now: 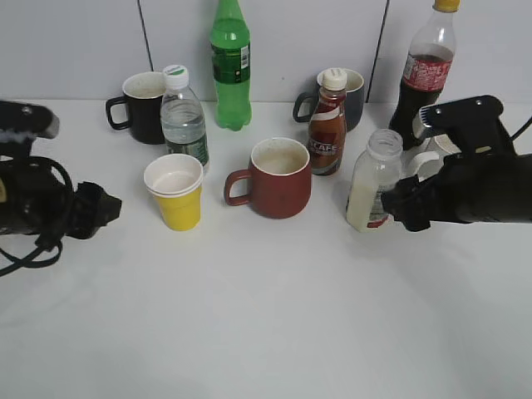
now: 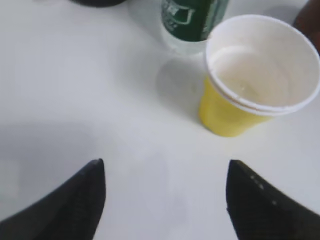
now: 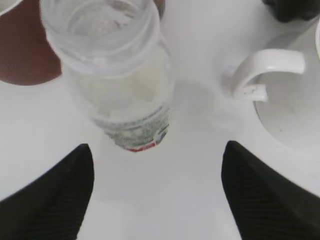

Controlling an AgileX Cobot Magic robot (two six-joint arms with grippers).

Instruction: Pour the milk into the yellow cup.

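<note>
White milk [image 1: 371,184] stands (uncapped) before the right gripper [image 3: 157,187], jaws wide, gripping nothing.

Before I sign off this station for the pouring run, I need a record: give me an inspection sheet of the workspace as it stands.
Surface: white table, no spills seen.
Job's things: milk bottle upright, uncapped, partly full; yellow cup upright at left of the dark-red mug.
Clutter: water bottle, green bottle, coffee bottle, cola bottle, black mug, dark blue mug, white mug.
Grippers: left gripper open, short of the cup; right gripper open, at the milk bottle, not clamped.
Cables: black cable looped by the left arm.
Surroundings: pale panelled wall.
</note>
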